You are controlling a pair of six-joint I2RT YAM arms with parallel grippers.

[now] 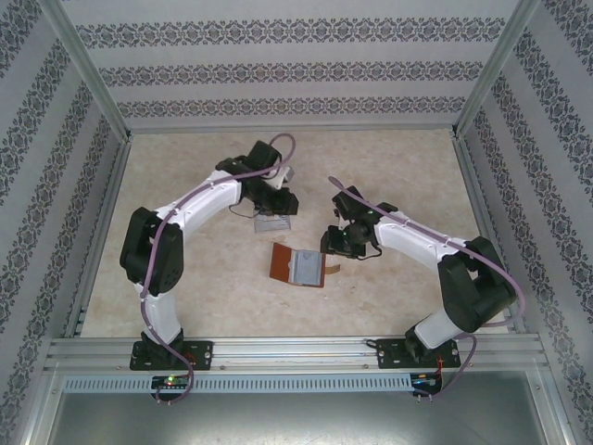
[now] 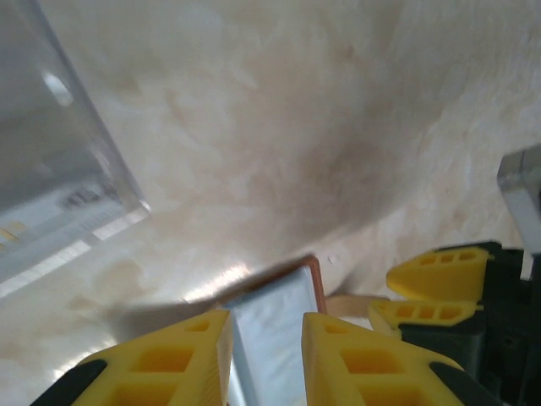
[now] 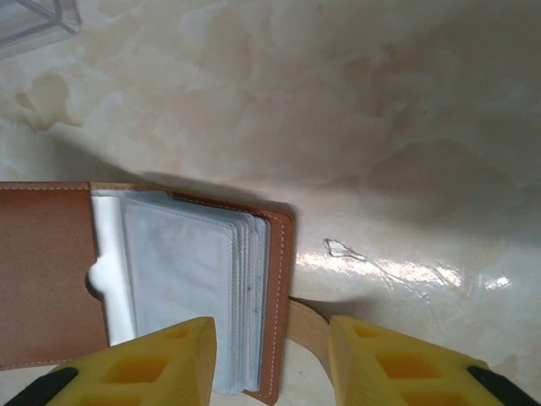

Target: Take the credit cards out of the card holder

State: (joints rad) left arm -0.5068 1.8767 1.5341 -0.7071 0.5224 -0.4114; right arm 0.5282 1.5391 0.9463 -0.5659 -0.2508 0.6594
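Holder (image 1: 298, 265) is lying open on the table (image 1: 185, 278) near the middle of the top view, its grey-blue inside facing up. The left gripper (image 1: 275, 208) is hanging at the holder's 11 o'clock, over the tray (image 1: 269, 227) and clear of the holder. In its wrist view the left fingers (image 2: 169, 364) are standing apart with nothing clamped between them. The holder is showing through the gap at 12 o'clock, blurred and cut off by the bottom edge. The strap (image 1: 331, 271) is sticking out from the holder's 3 o'clock edge. The right gripper (image 1: 335, 243) is sitting just beside the holder at its 2 o'clock. In the right wrist view the right fingers (image 3: 161, 364) are spread wide, gripping nothing, and are straddling the holder's stitched edge and the strap. Whether either finger is touching the leather I cannot tell. Clear sleeves (image 3: 186, 279) are fanning up from the inside, and a white edge (image 3: 106, 245) is peeking out at their 9 o'clock; what it belongs to I cannot tell. The holder's brown flap is running off the left side of that view.
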